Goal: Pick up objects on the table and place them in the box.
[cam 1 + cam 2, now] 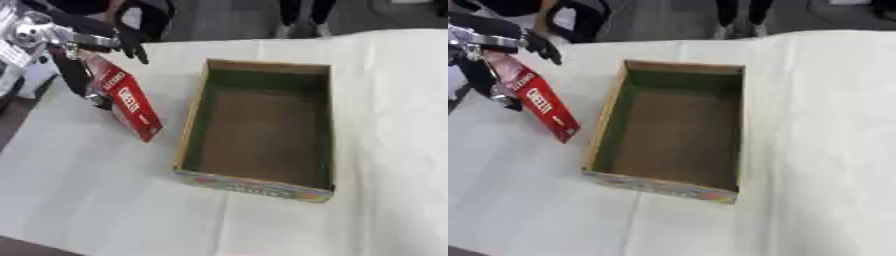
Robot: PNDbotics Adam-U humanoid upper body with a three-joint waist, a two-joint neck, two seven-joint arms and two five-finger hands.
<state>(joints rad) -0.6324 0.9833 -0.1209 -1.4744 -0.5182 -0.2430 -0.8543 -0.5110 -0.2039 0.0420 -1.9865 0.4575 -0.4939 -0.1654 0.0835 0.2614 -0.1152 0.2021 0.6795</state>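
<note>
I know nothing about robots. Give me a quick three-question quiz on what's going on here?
1. True or false: the box already holds something.
2. Which hand holds the red packet? A) left B) right
3. Fill in: the packet is to the box's ____ side.

Key: 1. False; only its bare brown floor shows. 2. A; the left hand grips its upper end, and no right hand shows. 3. Left, outside the box.

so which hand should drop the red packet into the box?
Left. The left hand is already curled round the red packet, holding it tilted just left of the open cardboard box, which looks empty. The right hand shows in neither view.
</note>
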